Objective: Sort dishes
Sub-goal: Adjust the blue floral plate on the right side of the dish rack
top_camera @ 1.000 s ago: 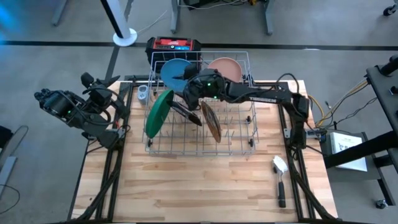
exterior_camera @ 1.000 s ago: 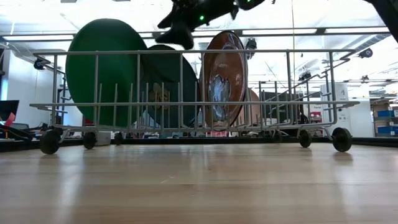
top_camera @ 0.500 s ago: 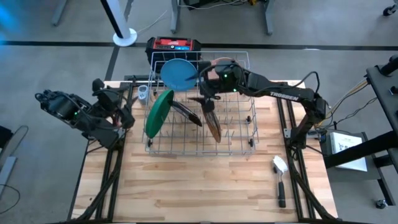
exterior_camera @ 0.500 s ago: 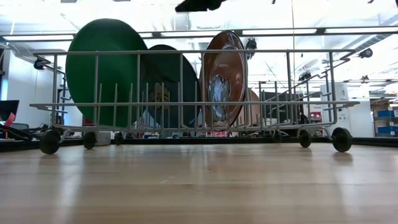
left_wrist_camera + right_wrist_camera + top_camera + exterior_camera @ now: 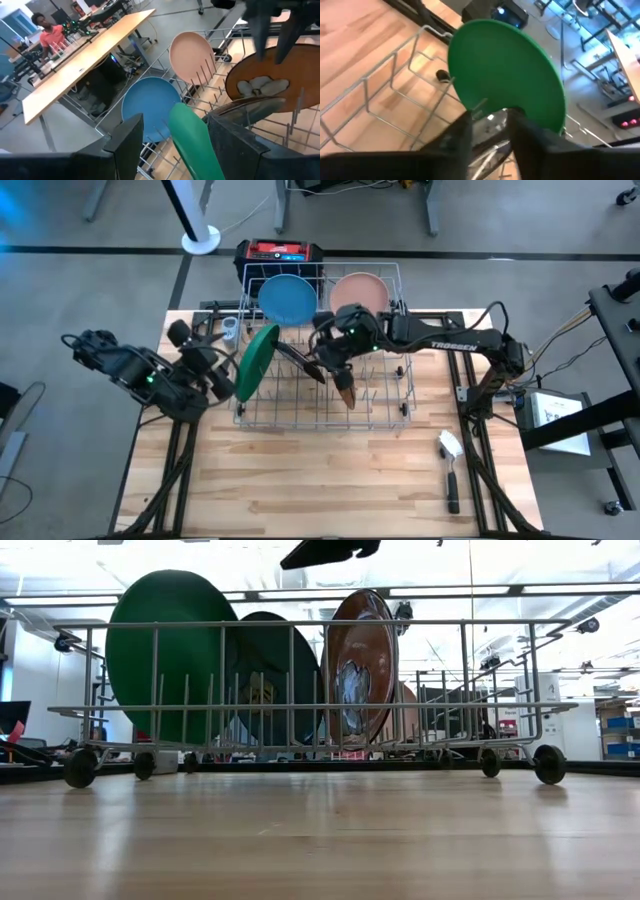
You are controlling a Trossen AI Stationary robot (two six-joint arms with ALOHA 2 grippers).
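Observation:
A grey wire rack [image 5: 404, 406] stands in the middle of the table with the dishes on edge between its wires. A light blue plate [image 5: 286, 298] and a pale pink plate [image 5: 358, 290] stand at its far side. A green plate [image 5: 256, 360] stands at its left end, beside a dark plate [image 5: 298, 362]. An orange-brown plate [image 5: 270, 80] stands at the middle. My right gripper [image 5: 333, 366] is over that plate's top, nearly shut, clear of it. My left gripper [image 5: 172, 135] is open, its fingers on either side of the green plate's rim [image 5: 192, 142], apart from it. My right gripper has nothing between its two fingers, which slant down from above and from the table's right. Neither finger [image 5: 286, 42] touches the orange-brown plate. The plate stands on edge in the rack.
A white-headed brush with a black handle [image 5: 450, 465] lies near the table's right front corner. A red and black box [image 5: 280, 252] sits behind the rack. A person [image 5: 47, 31] sits at a desk far beyond the table. The near half of the table top [image 5: 320, 480] is bare wood.
My right gripper has gone from the blue plate toward the table's near edge, to above the orange-brown plate, and its fingers have drawn together. My left gripper has moved toward the table's right, up to the green plate. The plates have stayed in place.

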